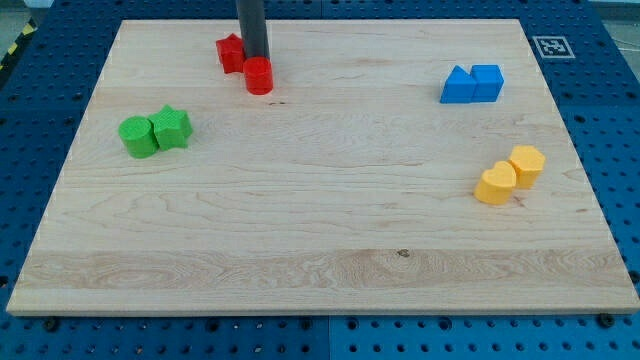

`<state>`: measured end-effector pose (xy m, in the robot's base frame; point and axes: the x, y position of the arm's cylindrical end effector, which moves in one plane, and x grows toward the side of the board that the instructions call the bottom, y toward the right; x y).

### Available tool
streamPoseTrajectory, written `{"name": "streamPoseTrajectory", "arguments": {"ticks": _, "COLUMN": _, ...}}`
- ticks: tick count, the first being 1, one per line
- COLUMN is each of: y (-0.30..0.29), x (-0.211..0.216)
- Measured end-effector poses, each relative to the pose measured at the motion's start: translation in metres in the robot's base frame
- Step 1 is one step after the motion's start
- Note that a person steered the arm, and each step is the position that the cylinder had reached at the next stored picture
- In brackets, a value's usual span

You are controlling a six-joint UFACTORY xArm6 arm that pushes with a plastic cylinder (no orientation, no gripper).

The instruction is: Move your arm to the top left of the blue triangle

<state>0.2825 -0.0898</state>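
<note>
A: Dark rod first: my tip [258, 60] sits near the top of the board, wedged between two red blocks. The red cylinder [259, 76] is touching it at six o'clock, and the other red block [231, 52], a star, lies just beside it at nine. No jaws here, so nothing spreads or pinches; the rod is bare and carries nothing.

B: And the goal?

A: The blue triangle [458, 86] lies well apart from us, at about three o'clock, near the board's right edge. It touches a blue cube [487, 82] on its own three o'clock side.

B: So how do we travel cleanly?

A: We judge it best to leave the reds by sliding out toward three o'clock, clear of the cylinder, then keep along the upper part of the wooden board [320, 250]. We stop at the triangle's ten or eleven o'clock, near but not touching, so we nudge neither blue piece.

B: How does the triangle look?

A: Bright blue, low, wedge-like, with its pale top face toward us.
</note>
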Motion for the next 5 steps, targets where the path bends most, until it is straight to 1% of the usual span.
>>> {"name": "streamPoseTrajectory", "arguments": {"ticks": 5, "y": 0.015, "x": 0.000}}
